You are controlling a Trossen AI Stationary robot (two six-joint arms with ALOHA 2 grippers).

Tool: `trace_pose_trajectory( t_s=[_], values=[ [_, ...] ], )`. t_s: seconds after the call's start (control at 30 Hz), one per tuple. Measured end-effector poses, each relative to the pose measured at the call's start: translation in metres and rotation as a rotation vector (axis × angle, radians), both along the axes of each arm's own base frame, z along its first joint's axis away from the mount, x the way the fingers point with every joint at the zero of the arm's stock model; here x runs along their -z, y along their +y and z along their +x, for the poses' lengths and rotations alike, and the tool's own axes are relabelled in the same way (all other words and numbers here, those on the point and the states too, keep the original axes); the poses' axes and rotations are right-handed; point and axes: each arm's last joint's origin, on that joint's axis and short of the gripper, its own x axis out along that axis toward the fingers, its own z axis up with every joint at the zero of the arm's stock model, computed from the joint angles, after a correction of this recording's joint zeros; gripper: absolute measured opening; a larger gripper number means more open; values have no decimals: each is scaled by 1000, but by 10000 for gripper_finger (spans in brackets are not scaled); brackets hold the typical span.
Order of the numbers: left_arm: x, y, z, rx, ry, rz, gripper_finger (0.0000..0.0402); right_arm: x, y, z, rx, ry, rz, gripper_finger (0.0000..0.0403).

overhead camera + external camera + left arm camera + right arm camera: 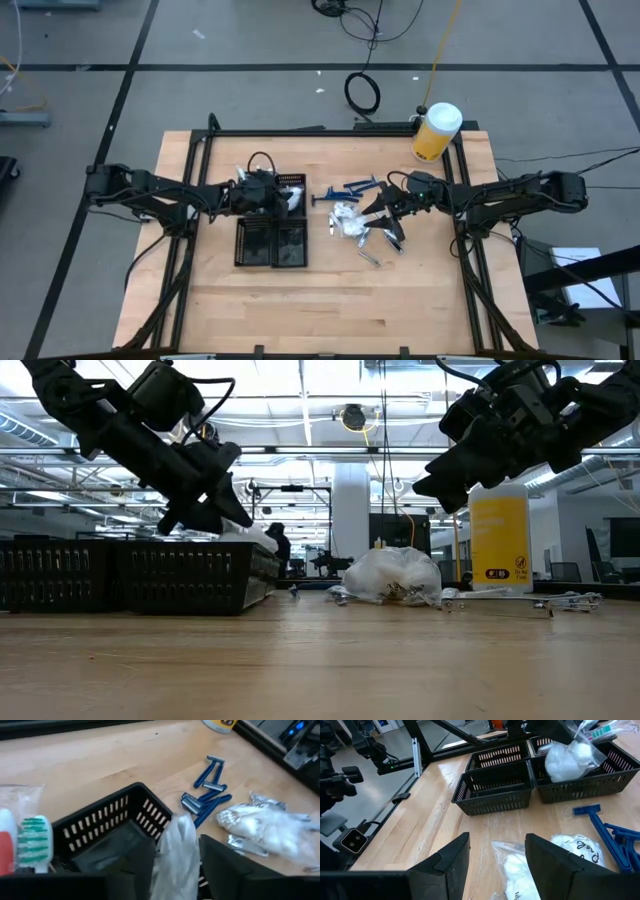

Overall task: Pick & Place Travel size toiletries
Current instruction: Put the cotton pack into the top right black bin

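Over the black tray (pixel 271 243) near the counter's (pixel 330 300) left side, the left gripper (pixel 175 865) pinches a clear packet (pixel 176 851). Toward the right edge, the right gripper (pixel 497 855) hovers open above packets (pixel 347 222) beside blue razors (pixel 348 189).

A grey floor (pixel 250 40) crossed by dark lines surrounds the wooden tabletop (pixel 330 300). Black cables (pixel 362 92) lie coiled there. Beyond stand a white column (pixel 351 510) and bright ceiling lights (pixel 330 380).

Left gripper (pixel 283 198) hides part of the tray (pixel 270 243); toothbrush (pixel 34 842) handle cut off; small tubes (pixel 372 256) too tiny to identify.
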Motion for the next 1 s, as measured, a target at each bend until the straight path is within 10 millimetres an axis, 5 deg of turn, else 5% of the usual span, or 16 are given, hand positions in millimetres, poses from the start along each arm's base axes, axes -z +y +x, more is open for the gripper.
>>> trace_pose_trajectory(
  t_s=[0.2,0.4,0.63,1.0],
  values=[
    [-3,0,2,85,38,142,236,1,0,0,-2,9,2,180],
    [-21,1,2,133,-26,278,269,1,0,0,32,16,-11,183],
    [-39,3,-9,-6,-61,337,259,4,-1,-1,71,45,-21,181],
    [-37,0,-5,107,-93,288,239,19,3,-2,173,178,-182,179]
  ],
)
